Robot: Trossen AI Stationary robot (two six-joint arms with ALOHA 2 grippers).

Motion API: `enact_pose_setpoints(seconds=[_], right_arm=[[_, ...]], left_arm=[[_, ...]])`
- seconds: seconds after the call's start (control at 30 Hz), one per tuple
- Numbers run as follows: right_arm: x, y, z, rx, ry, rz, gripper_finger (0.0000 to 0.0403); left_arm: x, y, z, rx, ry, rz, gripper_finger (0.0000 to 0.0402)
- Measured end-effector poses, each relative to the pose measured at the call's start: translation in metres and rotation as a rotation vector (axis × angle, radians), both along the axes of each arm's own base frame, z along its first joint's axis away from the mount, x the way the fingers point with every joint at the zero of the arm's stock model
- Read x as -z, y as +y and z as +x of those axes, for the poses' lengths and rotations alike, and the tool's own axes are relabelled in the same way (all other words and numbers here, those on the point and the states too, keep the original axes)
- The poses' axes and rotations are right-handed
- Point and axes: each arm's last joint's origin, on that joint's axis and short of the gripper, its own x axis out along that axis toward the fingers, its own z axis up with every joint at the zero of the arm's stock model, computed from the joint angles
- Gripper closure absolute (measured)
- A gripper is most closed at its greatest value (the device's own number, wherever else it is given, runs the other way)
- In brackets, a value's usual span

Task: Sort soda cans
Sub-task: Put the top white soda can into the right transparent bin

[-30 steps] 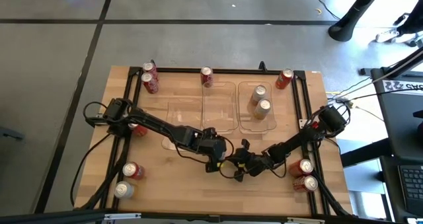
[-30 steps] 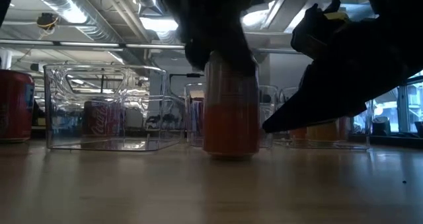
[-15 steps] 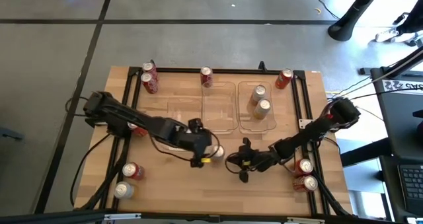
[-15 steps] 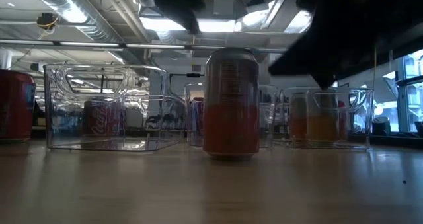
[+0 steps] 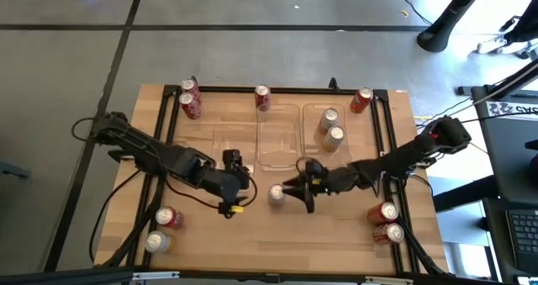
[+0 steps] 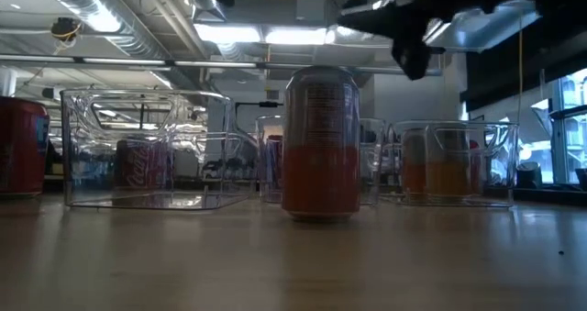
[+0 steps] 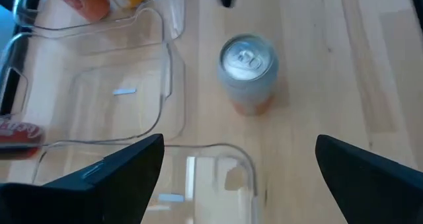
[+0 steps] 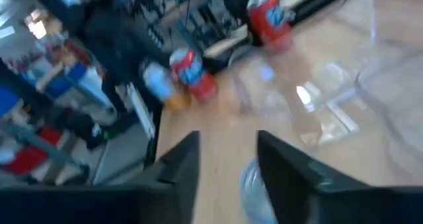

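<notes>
Soda cans: twelve small metal cylinders, silver tops, spread over the wooden surface (image 5: 210, 226).

Left side: two red cans (image 5: 190, 97) at the far left corner, one partly hidden under the left arm, and a red can (image 5: 168, 218) beside a gold one (image 5: 156, 242) at the near left.

Left tool (image 5: 230, 184) has backed off to the left since a second ago, fingers wide, empty. It let go of the gold can (image 5: 276, 194), which now stands upright and free near the surface's middle. In the low view it looks like a smooth cylinder, orange on its lower body.

Right tool (image 5: 300, 190) has risen and sits just right of that can, fingers apart, not on it. Reads as a handover: left dropped it within reach, right is lining up to take it.

Clear plastic trays (image 5: 277, 150) in the middle: thin, glossy, rounded corners. The right one holds two gold cans (image 5: 330, 126); the others look empty.

Far edge: a red can (image 5: 263, 97) at the middle and another red one (image 5: 362, 99) towards the right. Near right: two reds (image 5: 388, 221).

Judgement: gold can belongs in the right tray.
</notes>
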Motion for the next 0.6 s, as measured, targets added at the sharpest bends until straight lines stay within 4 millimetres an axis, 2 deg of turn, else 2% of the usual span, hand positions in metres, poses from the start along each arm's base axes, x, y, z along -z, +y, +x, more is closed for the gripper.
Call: enact_pose_setpoints(seconds=[0.2, 0.33, 0.43, 0.6], right_arm=[[-0.015, -0.019, 0.015, 0.052, 0.019, -0.042, 0.0091], [-0.026, -0.022, 0.021, 0.027, 0.031, -0.144, 0.0021], [-0.031, -0.019, 0.022, 0.002, 0.046, -0.164, 0.0009], [-0.033, -0.005, 0.020, -0.070, 0.069, -0.165, 0.0036]], left_arm=[[0.015, 0.025, -0.032, -0.054, -0.109, -0.056, 0.0020], [0.023, 0.038, -0.056, -0.101, -0.246, -0.141, 0.0020], [0.034, 0.044, -0.071, -0.118, -0.313, -0.186, 0.0020], [0.050, 0.050, -0.085, -0.118, -0.416, -0.235, 0.0020]])
